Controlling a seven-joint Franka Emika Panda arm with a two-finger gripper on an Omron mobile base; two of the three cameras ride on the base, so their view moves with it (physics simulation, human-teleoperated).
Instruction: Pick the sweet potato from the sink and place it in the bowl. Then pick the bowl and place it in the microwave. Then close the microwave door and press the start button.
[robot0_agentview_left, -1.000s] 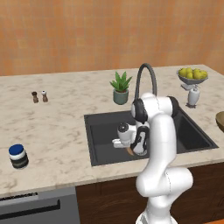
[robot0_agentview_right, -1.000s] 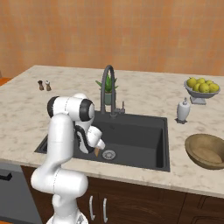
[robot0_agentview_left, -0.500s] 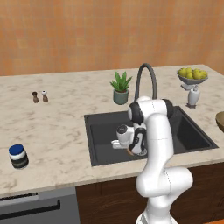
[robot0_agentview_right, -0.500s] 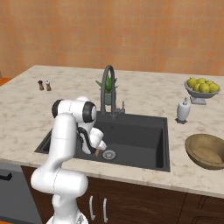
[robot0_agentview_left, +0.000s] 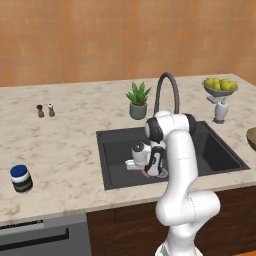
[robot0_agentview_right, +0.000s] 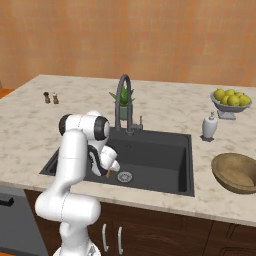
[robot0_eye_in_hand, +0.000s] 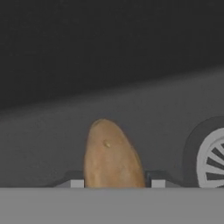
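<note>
While the slim orange-brown sweet potato (robot0_eye_in_hand: 113, 155) lies in the matte black sink (robot0_agentview_right: 160, 160) between half-closed jaws, grip unconfirmed, the tan wooden bowl (robot0_agentview_right: 236, 172) at right waits unfilled.

Sink (robot0_agentview_right: 165, 165) is mostly open floor, lots of room on the side nearer the bowl (robot0_agentview_right: 235, 172). The drain (robot0_eye_in_hand: 212, 153) sits just beside the sweet potato (robot0_eye_in_hand: 111, 155), flush, so not really in the way. What crowds things is the faucet (robot0_agentview_right: 125, 100) arching over the back rim, with the potted plant (robot0_agentview_right: 121, 102) right behind it. Heading toward the bowl, the soap dispenser (robot0_agentview_right: 209, 126) and fruit bowl (robot0_agentview_right: 230, 102) stand further back on the surface (robot0_agentview_right: 165, 107), so the front strip is free. Shakers (robot0_agentview_left: 45, 110) and jar (robot0_agentview_left: 21, 178) are well apart.
</note>
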